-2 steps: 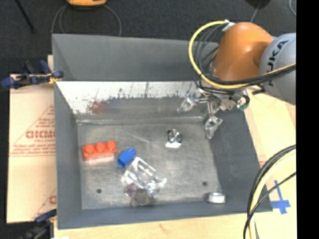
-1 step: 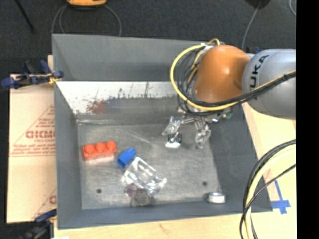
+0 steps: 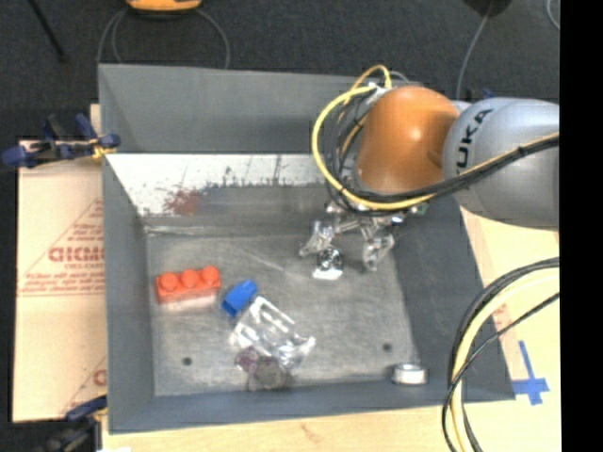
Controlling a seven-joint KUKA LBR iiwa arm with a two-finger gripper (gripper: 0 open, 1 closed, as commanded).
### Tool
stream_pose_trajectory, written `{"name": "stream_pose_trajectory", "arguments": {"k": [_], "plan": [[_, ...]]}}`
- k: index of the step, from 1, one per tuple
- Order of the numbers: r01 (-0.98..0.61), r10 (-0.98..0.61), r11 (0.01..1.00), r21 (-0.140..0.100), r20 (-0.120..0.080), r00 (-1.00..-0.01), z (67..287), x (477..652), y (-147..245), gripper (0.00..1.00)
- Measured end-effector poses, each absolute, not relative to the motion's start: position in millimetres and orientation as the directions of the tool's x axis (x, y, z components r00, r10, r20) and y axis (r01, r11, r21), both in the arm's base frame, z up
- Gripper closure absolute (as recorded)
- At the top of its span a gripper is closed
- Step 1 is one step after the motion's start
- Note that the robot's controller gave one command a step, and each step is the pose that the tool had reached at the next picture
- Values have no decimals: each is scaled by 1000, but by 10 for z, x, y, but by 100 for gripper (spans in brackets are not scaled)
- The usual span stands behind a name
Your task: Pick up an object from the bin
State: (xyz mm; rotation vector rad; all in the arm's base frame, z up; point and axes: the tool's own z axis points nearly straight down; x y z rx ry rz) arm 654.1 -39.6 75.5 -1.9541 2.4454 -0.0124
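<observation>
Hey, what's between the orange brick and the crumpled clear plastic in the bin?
A small blue block lies between the orange brick and the clear plastic, as the camera view shows.

Bright, even light from above. The far wall of the bin (image 3: 217,172) glares pale, the orange cover (image 3: 400,144) shows a soft sheen, shadows are faint, and the ground outside is dark.

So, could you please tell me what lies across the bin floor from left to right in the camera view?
Orange block → small blue block → crumpled clear plastic → gripper → small silver cap.
</observation>
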Motion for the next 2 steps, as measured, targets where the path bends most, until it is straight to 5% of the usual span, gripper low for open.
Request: {"name": "stream_pose_trajectory", "arguments": {"k": [1, 2], "plan": [[-975, -975, 224, -16, -10, -223, 776, 6556, -371, 100], [-975, -975, 223, -10, -2, -223, 2036, 6105, -280, 100]]}}
